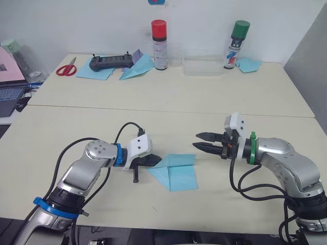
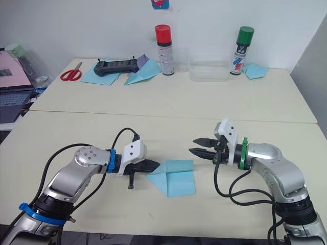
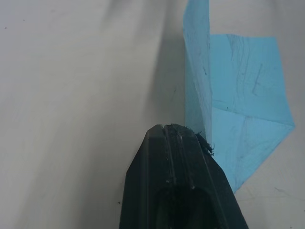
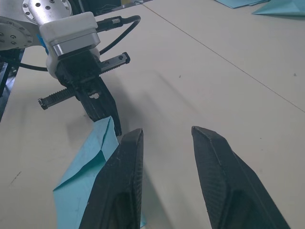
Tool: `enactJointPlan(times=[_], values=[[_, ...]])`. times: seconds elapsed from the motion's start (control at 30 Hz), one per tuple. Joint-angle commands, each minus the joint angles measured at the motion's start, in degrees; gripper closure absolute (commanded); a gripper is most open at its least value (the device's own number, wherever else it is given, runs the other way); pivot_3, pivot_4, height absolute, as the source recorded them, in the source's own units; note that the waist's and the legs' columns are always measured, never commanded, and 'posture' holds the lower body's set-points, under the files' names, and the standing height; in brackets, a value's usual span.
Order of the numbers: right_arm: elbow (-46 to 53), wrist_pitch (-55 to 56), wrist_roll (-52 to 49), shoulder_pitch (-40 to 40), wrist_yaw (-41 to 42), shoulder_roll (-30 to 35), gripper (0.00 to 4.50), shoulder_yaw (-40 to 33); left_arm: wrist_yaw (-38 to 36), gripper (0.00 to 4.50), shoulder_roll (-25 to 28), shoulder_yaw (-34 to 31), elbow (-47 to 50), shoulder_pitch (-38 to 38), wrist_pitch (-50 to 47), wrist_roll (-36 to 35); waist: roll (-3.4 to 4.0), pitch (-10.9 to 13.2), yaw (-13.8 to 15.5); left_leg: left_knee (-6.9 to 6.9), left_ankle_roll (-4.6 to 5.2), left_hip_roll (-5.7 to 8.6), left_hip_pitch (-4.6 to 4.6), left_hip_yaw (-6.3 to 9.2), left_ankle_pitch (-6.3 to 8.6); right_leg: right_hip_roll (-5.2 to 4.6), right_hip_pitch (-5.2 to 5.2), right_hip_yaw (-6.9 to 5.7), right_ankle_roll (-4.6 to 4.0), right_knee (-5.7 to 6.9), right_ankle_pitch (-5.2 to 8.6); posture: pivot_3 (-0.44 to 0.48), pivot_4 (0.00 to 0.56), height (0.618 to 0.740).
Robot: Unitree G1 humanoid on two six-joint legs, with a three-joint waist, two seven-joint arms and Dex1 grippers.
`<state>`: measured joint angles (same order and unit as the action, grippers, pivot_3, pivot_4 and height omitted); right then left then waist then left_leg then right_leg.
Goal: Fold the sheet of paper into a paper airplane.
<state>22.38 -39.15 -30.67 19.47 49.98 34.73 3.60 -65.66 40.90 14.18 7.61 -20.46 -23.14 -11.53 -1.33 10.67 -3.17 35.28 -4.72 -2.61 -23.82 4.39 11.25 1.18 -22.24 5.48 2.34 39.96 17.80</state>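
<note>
Paper (image 1: 176,172) corner pinched, left claw (image 1: 153,161)

The sheet of paper (image 1: 176,171) is light blue on a cream counter (image 1: 168,102), and both the left gripper (image 1: 153,161) and the right gripper (image 1: 200,141) have black fingers behind white housings. Behind the sheet of paper stand a red-capped spray can (image 1: 159,45) and a green-capped spray can (image 1: 236,44), red-handled scissors (image 1: 66,68), a black remote (image 1: 111,63) and a light-blue dart (image 1: 137,69) with a purple scrap.
</note>
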Motion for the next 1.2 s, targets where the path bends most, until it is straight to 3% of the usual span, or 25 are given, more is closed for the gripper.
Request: enactJointPlan(times=[0.03, 0.13, 0.37, 0.5, 0.63, 0.73, 0.8, 0.9, 1.2], values=[[2.70, 0.92, -1.02, 0.49, 0.58, -0.16, 2.84, 0.30, -0.62, 4.48, 0.41, -0.92, 1.26, -0.33, 1.54, -0.56, 0.00, 0.00, 0.00, 0.00, 0.00, 0.00, 0.00, 0.00, 0.00, 0.00, 0.00, 0.00, 0.00, 0.00, 0.00, 0.000, 0.150, 0.740], [3.88, -0.29, -2.71, 0.32, 0.63, -0.36, 2.84, -0.04, -0.31, 4.48, 0.19, -1.07, 1.16, -0.20, 1.68, -0.55, 0.00, 0.00, 0.01, 0.00, 0.00, 0.00, 0.00, 0.00, 0.00, 0.00, 0.00, 0.00, 0.00, 0.00, 0.00, 0.000, 0.150, 0.740], [8.80, -17.00, -20.35, 1.36, -2.99, -4.50, 2.84, 0.50, -0.28, 4.48, 0.33, -1.42, 0.07, -1.05, 2.37, -0.42, 0.00, 0.00, -0.02, 0.00, 0.00, -0.02, 0.00, 0.01, 0.00, 0.01, 0.00, 0.00, -0.02, 0.01, -0.01, 0.000, 0.150, 0.740], [9.73, -14.38, -14.76, -0.68, -2.16, -2.72, 2.84, 6.55, 0.16, 4.48, 0.84, -3.23, -0.80, -2.23, 2.22, -0.99, -0.01, 0.00, -0.04, 0.01, 0.00, -0.01, 0.00, 0.01, 0.00, 0.00, 0.01, -0.01, 0.00, 0.00, 0.00, 0.000, 0.150, 0.740], [9.03, -12.69, -13.44, -0.76, -1.85, -1.27, 2.84, 6.43, 0.34, 4.48, 1.78, -8.29, 0.85, -2.17, -0.47, -4.83, -0.01, 0.00, -0.03, 0.01, 0.00, -0.01, -0.01, -0.01, 0.00, 0.00, -0.01, 0.01, 0.02, -0.01, 0.01, 0.000, 0.150, 0.740], [8.93, -12.85, -14.44, -0.48, -1.64, -0.54, 2.84, 5.13, -2.17, 3.77, 4.36, -12.47, 5.22, 0.23, -3.99, -10.16, 0.00, 0.00, -0.24, -0.01, 0.00, -0.03, 0.00, 0.00, 0.00, 0.02, -0.02, 0.00, 0.03, -0.01, 0.02, 0.000, 0.150, 0.740], [9.22, -13.09, -14.93, -0.48, -1.58, -0.22, 2.84, 4.67, -2.10, 3.05, 5.35, -14.47, 7.78, 1.81, -5.46, -12.36, 0.00, 0.00, -0.22, -0.04, 0.00, -0.05, -0.01, -0.01, 0.00, 0.01, -0.03, 0.00, 0.03, -0.02, 0.02, 0.000, 0.150, 0.740], [9.30, -12.99, -14.84, -0.58, -1.51, -0.14, 2.84, 4.83, -2.25, 2.27, 6.41, -13.74, 9.90, 4.00, -5.61, -12.51, 0.00, 0.00, -0.11, -0.04, 0.00, -0.04, 0.00, 0.00, 0.00, 0.00, -0.02, -0.01, 0.03, -0.02, 0.02, 0.000, 0.150, 0.740], [9.03, -12.88, -14.28, -0.58, -2.54, -0.43, 2.84, 4.38, -2.16, 2.27, 5.69, -6.74, 10.01, 8.44, 2.03, -6.67, 0.00, 0.00, -0.07, -0.02, 0.00, -0.03, 0.00, -0.01, 0.00, 0.00, -0.01, 0.01, 0.02, -0.03, 0.02, 0.000, 0.150, 0.740]])
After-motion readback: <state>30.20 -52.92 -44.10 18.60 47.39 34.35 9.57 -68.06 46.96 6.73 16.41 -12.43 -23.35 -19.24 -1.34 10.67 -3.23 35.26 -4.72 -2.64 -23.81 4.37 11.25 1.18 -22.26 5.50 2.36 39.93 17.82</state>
